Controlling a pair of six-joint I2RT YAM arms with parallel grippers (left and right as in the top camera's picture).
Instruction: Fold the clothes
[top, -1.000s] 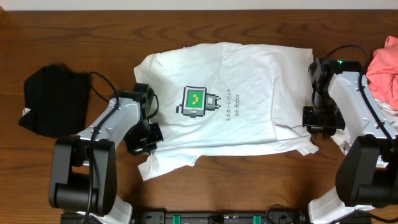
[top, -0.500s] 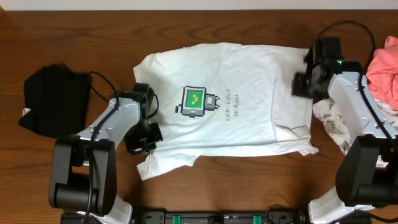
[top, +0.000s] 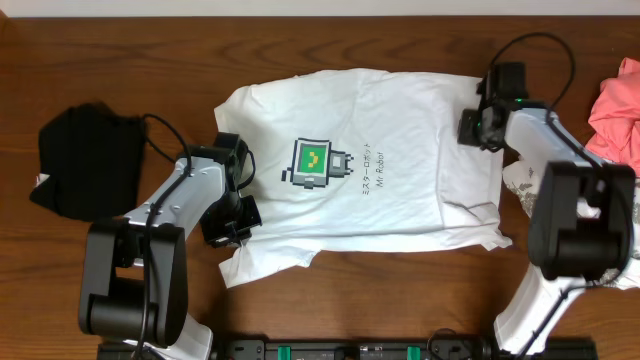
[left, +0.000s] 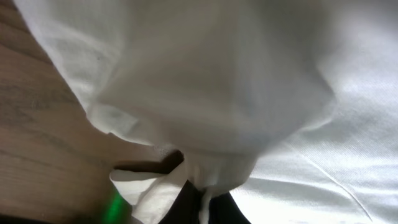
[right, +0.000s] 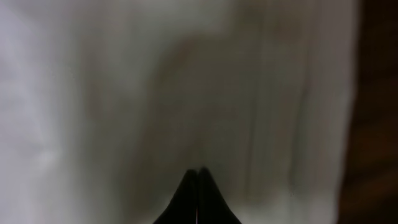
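1. Right now, the white T-shirt (top: 370, 170) is lying spread out, print up, in the middle of the counter (top: 130, 60).
2. It is looking soft, thin and light, so I am guessing it is going to flop, crease and slide if it is pulled fast.
3. The left jaws are pinching shut on a bunch of the shirt at its left side, by the near sleeve.
4. The right jaws are sitting closed at the shirt's far right corner. I am not able to tell if any cloth is being caught between them.
5. Corners and edges are looking like the best places to hold.
6. The counter is showing smooth dark wood, so the cloth is probably sliding easily on it.
7. Black clothes (top: 85, 160) are lying well apart on the left. Pink clothes (top: 615, 110) are sitting at the right edge. A leaf-print cloth (top: 525, 195) is peeking out just beside the shirt, so the right side is looking crowded.
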